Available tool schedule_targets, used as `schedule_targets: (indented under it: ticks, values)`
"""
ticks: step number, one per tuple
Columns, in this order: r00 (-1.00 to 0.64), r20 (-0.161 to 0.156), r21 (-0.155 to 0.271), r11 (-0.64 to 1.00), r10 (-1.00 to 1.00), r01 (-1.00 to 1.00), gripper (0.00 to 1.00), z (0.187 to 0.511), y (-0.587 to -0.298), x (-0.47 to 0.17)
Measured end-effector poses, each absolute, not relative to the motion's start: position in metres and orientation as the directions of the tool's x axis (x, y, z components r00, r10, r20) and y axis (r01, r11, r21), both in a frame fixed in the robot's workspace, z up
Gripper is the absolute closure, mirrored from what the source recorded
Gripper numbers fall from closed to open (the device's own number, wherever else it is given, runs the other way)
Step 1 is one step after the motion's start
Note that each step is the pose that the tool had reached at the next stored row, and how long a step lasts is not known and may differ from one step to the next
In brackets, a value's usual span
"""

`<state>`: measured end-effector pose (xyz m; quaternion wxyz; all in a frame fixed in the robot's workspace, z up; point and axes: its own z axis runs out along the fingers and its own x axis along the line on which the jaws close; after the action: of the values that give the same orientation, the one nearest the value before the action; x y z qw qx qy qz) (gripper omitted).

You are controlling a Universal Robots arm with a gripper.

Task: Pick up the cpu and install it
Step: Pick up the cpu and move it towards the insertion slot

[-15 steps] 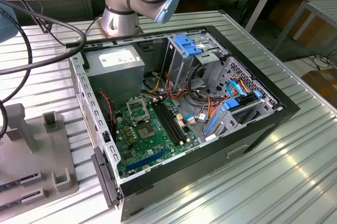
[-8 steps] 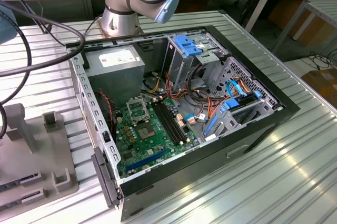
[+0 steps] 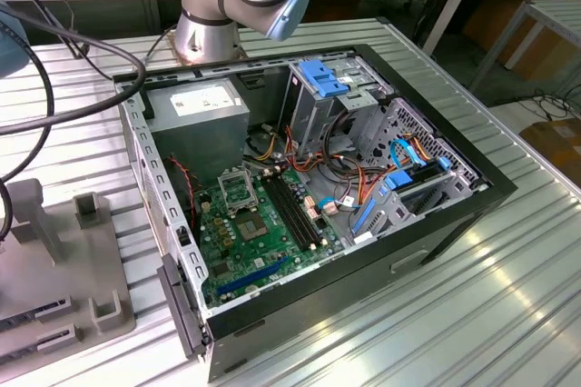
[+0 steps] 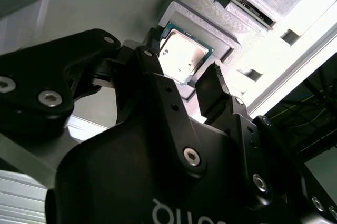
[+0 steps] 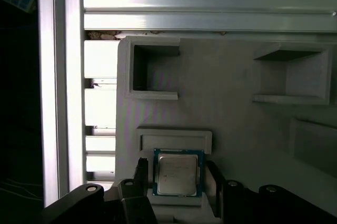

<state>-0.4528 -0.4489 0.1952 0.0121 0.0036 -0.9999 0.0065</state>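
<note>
My gripper (image 5: 177,175) hangs over the grey tray (image 5: 237,129), fingers (image 5: 141,174) spread either side of the cpu (image 5: 178,173), which lies flat in its pocket, seemingly squared for a clean pinch.

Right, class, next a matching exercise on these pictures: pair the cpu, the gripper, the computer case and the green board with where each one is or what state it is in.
Things:
1. cpu
2. gripper
3. computer case
4. green board

Places and states:
a. lies inside the case
b. jaws apart, one on each side of the cpu
c. rests in a recess of the grey holder
d. lies open on the slatted metal table

Pairs: 1-c, 2-b, 3-d, 4-a.
</note>
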Motion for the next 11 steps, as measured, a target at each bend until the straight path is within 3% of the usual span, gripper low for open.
schedule_targets:
  ticks: [11]
  values:
    - [-1.000, 0.024, -0.013, 1.000, -0.007, -0.008, 0.45, 0.1923, -0.4489, -0.4528]
